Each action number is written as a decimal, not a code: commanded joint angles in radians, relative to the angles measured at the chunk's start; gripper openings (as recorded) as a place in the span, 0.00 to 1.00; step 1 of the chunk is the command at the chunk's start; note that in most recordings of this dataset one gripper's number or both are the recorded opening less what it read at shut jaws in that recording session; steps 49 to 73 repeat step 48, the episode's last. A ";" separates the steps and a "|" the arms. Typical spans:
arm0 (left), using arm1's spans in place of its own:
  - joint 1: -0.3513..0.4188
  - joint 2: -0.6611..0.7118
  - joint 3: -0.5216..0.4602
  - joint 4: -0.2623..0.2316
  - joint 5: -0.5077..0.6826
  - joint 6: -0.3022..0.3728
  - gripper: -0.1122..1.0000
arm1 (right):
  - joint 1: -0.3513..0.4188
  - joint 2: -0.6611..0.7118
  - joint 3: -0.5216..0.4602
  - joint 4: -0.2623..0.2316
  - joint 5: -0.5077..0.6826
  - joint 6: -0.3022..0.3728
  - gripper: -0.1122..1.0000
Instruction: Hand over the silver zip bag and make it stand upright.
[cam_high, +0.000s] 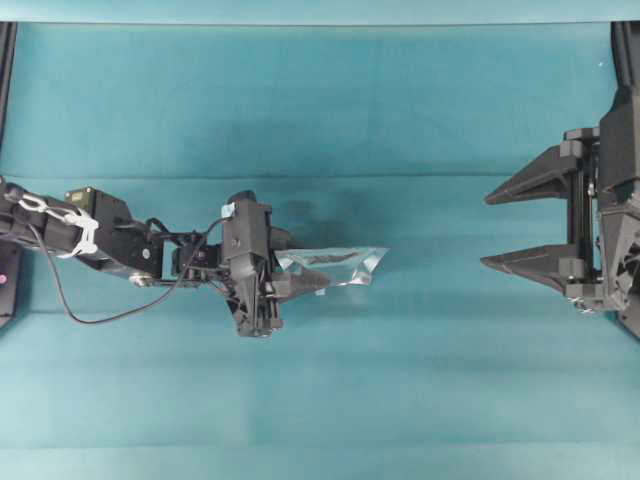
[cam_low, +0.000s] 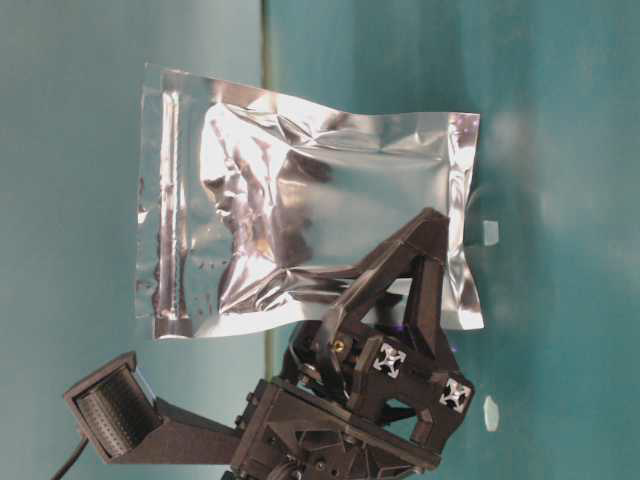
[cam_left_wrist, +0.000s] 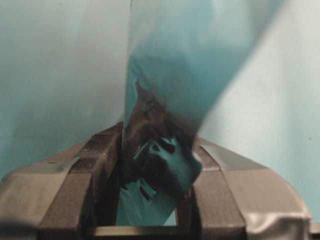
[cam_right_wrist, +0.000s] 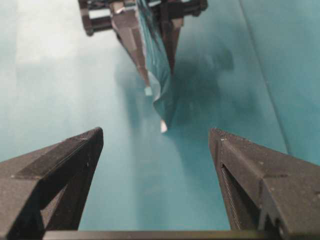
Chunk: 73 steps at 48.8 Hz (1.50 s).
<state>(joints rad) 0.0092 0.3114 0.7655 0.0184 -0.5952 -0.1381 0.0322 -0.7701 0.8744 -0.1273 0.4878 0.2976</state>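
The silver zip bag (cam_high: 345, 262) stands upright on the middle of the teal table, edge-on from overhead. My left gripper (cam_high: 300, 268) is shut on its left end. From table level the crinkled bag (cam_low: 310, 240) shows broadside, with a black finger (cam_low: 400, 270) laid across its lower right part. In the left wrist view the foil (cam_left_wrist: 165, 65) rises from between the closed-in jaws of the left gripper (cam_left_wrist: 157, 145). My right gripper (cam_high: 486, 230) stands wide open to the right, well apart from the bag. Its wrist view shows the bag (cam_right_wrist: 160, 85) straight ahead beyond the right gripper (cam_right_wrist: 156, 132), nothing between the fingers.
The teal cloth table (cam_high: 320, 400) stretches under both arms. Tiny white scraps (cam_low: 490, 412) lie on it. A cable (cam_high: 90, 315) loops off the left arm. Dark frame posts (cam_high: 6, 60) stand at the far corners.
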 joint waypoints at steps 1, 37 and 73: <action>-0.006 -0.002 0.003 0.003 0.006 -0.002 0.36 | 0.000 -0.003 -0.008 0.000 -0.009 0.009 0.89; -0.006 -0.002 0.000 0.003 0.006 -0.002 0.36 | 0.000 -0.003 0.002 0.002 -0.021 0.009 0.89; -0.006 -0.002 0.000 0.003 0.006 -0.002 0.36 | -0.002 -0.003 0.002 0.002 -0.025 0.009 0.89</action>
